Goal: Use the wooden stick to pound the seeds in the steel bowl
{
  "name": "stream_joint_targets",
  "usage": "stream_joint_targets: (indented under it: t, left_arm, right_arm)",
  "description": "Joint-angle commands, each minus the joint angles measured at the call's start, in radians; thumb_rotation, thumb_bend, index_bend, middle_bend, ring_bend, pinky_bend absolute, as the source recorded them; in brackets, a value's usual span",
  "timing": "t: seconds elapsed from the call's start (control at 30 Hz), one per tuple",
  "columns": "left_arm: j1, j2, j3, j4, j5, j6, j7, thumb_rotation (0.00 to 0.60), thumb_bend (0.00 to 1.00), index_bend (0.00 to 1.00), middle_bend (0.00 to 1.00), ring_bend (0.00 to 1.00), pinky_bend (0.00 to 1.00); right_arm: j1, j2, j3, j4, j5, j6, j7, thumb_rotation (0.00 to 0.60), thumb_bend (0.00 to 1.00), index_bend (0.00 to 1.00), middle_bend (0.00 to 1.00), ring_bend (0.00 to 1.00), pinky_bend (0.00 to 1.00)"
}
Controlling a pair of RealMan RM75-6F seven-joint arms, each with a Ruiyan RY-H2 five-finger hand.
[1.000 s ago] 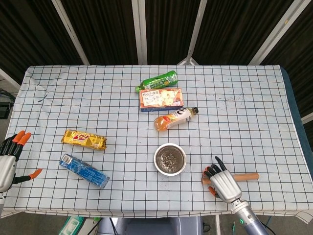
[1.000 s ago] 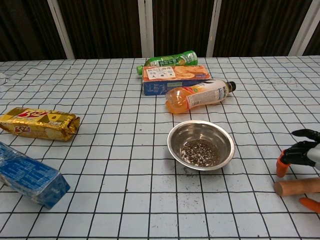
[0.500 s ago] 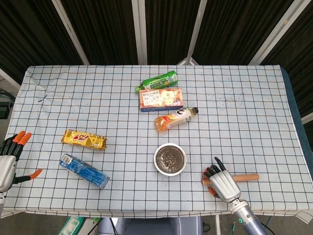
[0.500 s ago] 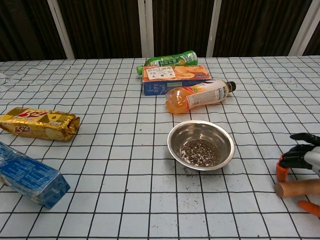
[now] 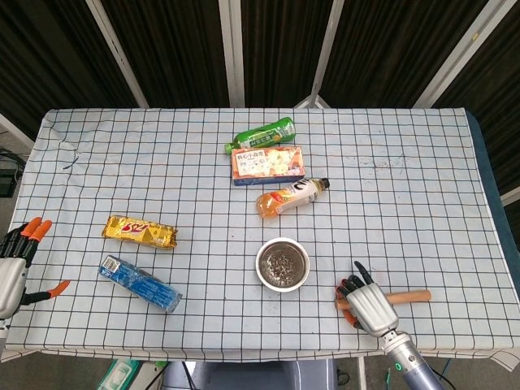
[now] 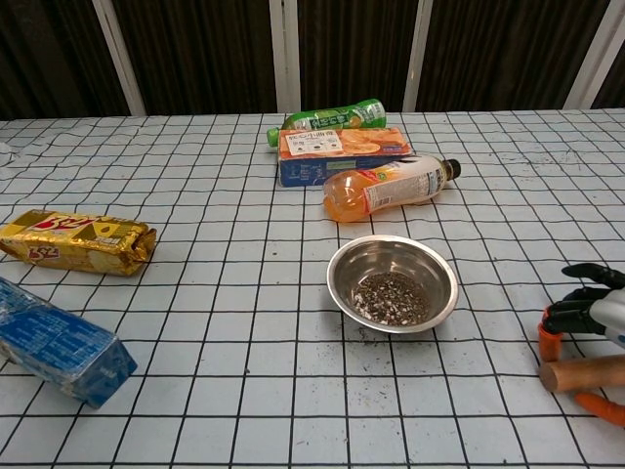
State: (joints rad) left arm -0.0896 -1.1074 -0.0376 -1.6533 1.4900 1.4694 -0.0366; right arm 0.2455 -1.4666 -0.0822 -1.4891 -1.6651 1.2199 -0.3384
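The steel bowl (image 5: 283, 264) stands at the table's front middle, with dark seeds (image 6: 389, 298) on its bottom. A wooden stick (image 5: 409, 296) lies flat to the bowl's right, near the front edge. My right hand (image 5: 370, 305) lies over the stick's left end. In the chest view its fingers (image 6: 582, 305) reach down on the far side of the stick (image 6: 586, 371) and an orange thumb tip shows on the near side. The fingers are half curled, not spread. My left hand (image 5: 13, 270) hangs at the table's left front edge, fingers apart, holding nothing.
Behind the bowl lie an orange drink bottle (image 5: 291, 197), a snack box (image 5: 267, 165) and a green bottle (image 5: 262, 133). A yellow snack pack (image 5: 139, 231) and a blue pack (image 5: 140, 283) lie at the left front. The table's front edge is just on the near side of my right hand.
My right hand has sunk a little toward the front edge over the stick, and the stick has shifted slightly with it. The left hand has not moved.
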Motion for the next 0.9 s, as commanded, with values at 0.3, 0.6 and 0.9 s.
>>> stream_joint_targets:
  t: [0.3,0.6,0.9]
  left_arm:
    - [-0.001,0.001,0.0,-0.002,-0.003,-0.003,0.001,0.6,0.08,0.0,0.0,0.0,0.0]
    - [-0.001,0.001,0.0,-0.002,-0.003,-0.003,0.0,0.6,0.08,0.0,0.0,0.0,0.0]
    - [0.0,0.003,0.0,-0.002,-0.003,-0.003,-0.005,0.6,0.08,0.0,0.0,0.0,0.0]
  right_arm:
    - [0.003,-0.001,-0.006,0.004,0.006,-0.005,-0.003,0.6,0.39,0.46,0.38,0.28,0.0]
    - [0.005,-0.001,-0.007,0.005,0.014,-0.007,-0.004,0.6,0.4,0.49,0.41,0.3,0.0]
    - [0.006,-0.002,-0.011,0.009,0.017,-0.008,0.002,0.6,0.46,0.58,0.47,0.39,0.28]
